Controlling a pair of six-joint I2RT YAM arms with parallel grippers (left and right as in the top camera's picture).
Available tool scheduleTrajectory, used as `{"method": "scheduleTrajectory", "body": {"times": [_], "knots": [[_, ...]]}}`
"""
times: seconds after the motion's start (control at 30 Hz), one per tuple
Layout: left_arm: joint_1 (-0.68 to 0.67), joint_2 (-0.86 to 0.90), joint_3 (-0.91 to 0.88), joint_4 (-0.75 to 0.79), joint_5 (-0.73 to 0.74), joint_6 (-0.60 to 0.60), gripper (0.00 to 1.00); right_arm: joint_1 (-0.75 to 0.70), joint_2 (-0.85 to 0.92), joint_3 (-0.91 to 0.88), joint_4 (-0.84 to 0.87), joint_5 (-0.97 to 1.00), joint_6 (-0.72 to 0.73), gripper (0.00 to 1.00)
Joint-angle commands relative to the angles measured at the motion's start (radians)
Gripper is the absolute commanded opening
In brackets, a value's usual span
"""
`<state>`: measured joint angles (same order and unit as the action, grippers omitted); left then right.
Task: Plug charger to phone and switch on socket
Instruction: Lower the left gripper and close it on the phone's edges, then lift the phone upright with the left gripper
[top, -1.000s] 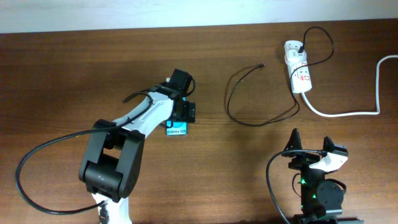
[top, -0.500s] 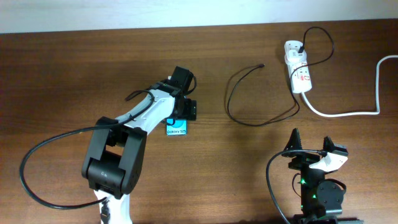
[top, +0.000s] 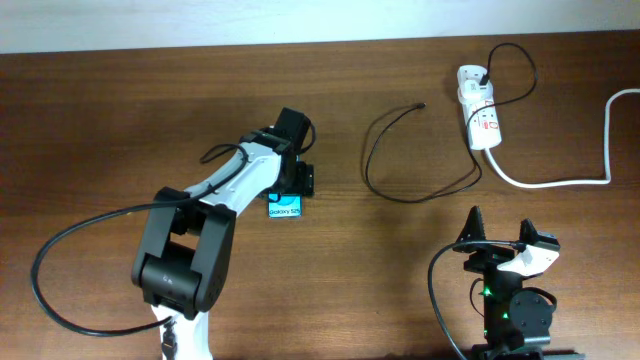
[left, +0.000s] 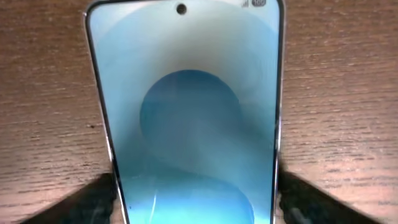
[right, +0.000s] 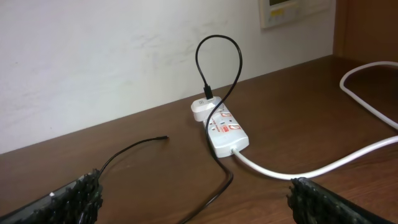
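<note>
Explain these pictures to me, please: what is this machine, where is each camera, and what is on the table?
Two robot arms work at a wooden table. One picture looks down from above; the other two come from cameras on each wrist. The left gripper reaches down over the phone, which lies flat, a finger at each long edge; whether it squeezes is unclear. The right gripper is open and holds nothing. The charger lies loose, its plug end in the socket, its tip free. A white cord leaves the socket.
</note>
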<state>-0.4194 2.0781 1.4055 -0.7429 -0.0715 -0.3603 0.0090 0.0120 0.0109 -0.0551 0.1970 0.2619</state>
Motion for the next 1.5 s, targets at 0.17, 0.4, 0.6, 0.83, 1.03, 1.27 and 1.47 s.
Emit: {"method": "scheduleTrajectory", "body": {"times": [0.17,0.4,0.6,0.83,1.03,1.27,1.47], "knots": [[-0.003,0.102,-0.064,-0.037,-0.003,0.010,0.54,-0.003,-0.003,-0.005,-0.008,0.013,-0.003,0.98],[-0.003,0.102,-0.064,-0.039,-0.003,0.010,0.47,-0.003,-0.003,-0.005,-0.008,0.013,-0.003,0.98],[-0.003,0.102,-0.061,-0.059,-0.003,0.010,0.40,-0.003,-0.003,-0.005,-0.008,0.013,-0.003,0.98],[-0.003,0.102,0.037,-0.143,-0.003,0.010,0.32,-0.003,-0.003,-0.005,-0.008,0.013,-0.003,0.98],[-0.003,0.102,0.125,-0.220,-0.003,0.010,0.27,-0.003,-0.003,-0.005,-0.008,0.013,-0.003,0.98],[-0.001,0.102,0.193,-0.286,0.035,0.006,0.25,-0.003,-0.003,-0.005,-0.008,0.013,-0.003,0.98],[-0.010,0.102,0.348,-0.404,0.035,0.006,0.22,-0.003,-0.003,-0.005,-0.008,0.013,-0.003,0.98]]}}
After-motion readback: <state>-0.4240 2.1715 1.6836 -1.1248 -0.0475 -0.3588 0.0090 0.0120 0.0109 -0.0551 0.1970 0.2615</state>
